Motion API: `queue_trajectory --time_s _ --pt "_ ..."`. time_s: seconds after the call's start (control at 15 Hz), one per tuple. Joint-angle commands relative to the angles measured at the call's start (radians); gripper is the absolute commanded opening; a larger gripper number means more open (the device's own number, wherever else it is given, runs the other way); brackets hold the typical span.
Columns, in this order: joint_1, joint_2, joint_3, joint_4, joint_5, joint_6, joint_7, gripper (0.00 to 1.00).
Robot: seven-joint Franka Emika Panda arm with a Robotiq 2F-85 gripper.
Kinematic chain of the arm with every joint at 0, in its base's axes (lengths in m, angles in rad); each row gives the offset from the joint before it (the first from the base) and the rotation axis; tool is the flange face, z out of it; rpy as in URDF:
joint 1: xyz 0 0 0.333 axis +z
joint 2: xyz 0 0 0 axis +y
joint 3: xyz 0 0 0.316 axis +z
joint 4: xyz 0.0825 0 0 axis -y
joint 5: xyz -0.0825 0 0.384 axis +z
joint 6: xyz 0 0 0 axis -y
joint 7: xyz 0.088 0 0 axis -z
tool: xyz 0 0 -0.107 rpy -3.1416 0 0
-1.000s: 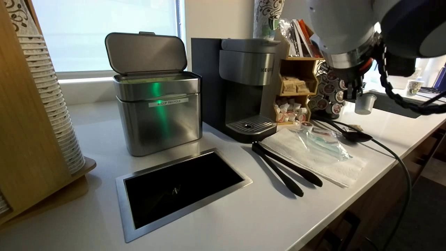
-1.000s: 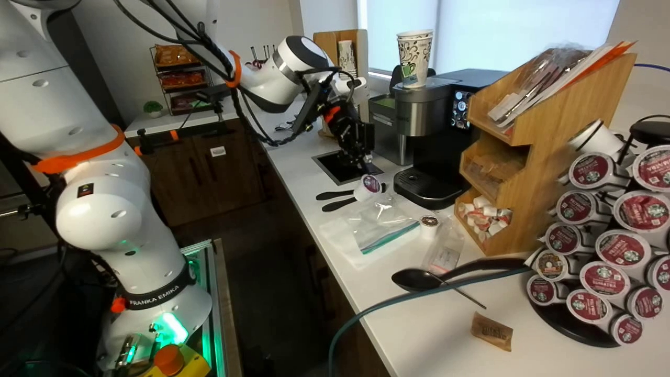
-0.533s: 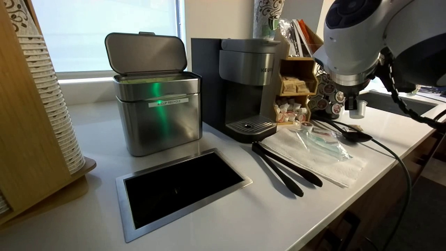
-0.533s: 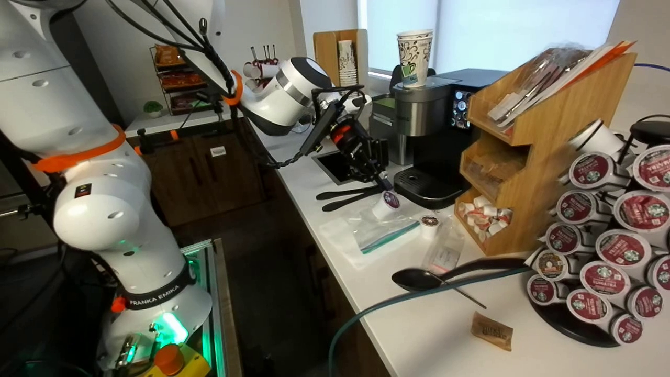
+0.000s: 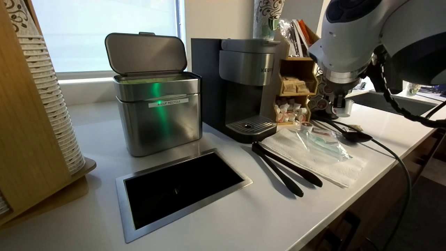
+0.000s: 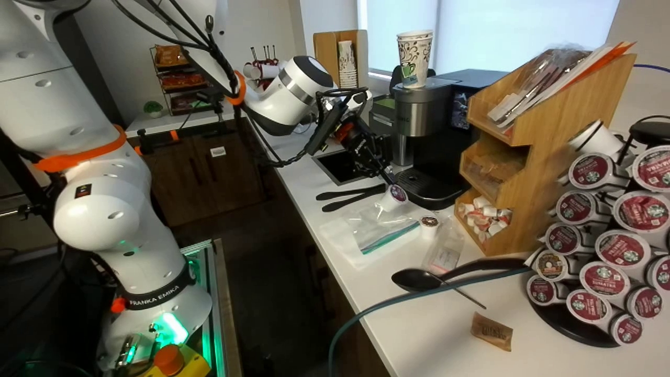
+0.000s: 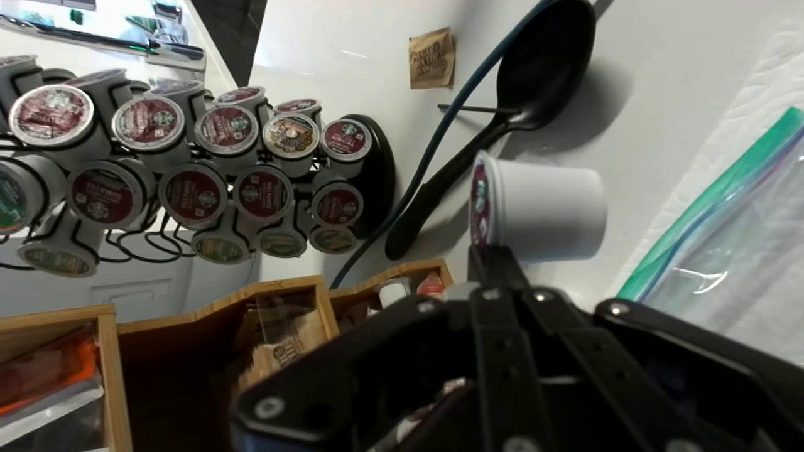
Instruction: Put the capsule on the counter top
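The capsule is a white cup with a purple lid, seen in both exterior views (image 5: 345, 108) (image 6: 390, 202) and large in the wrist view (image 7: 549, 210). My gripper (image 7: 493, 257) is shut on the capsule's rim at the lid edge. The gripper also shows in both exterior views (image 5: 339, 101) (image 6: 390, 179). The capsule is tilted and held above the white counter top (image 5: 258, 216), which also shows in an exterior view (image 6: 413, 340) and in the wrist view (image 7: 352, 37). In an exterior view it appears over the plastic bag area beside the coffee machine.
A coffee machine (image 5: 247, 66), black tongs (image 5: 278, 167), a plastic bag (image 6: 377, 235), another upright capsule (image 6: 428, 230) and a black spoon (image 6: 419, 280) are around. A wooden organizer (image 6: 555, 193) and a capsule rack (image 6: 607, 280) stand farther along. A steel-framed hole (image 5: 118, 195) opens in the counter.
My gripper has carried the capsule away from the hole, past the tongs toward the wooden organizer, and lower. In the last half second it moved only slightly. The grip stays shut.
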Motion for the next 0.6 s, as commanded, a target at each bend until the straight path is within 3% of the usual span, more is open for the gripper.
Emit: queue_trajectory --time_s 0.0,0.4,0.53 --pt "0.001 0.06 0.013 0.022 -0.036 -0.099 0.086 0.0" --pt "0.023 0.157 0.034 0.054 -0.04 -0.283 0.106 0.0" --pt "0.017 0.13 0.027 0.037 -0.014 -0.249 0.085 0.01"
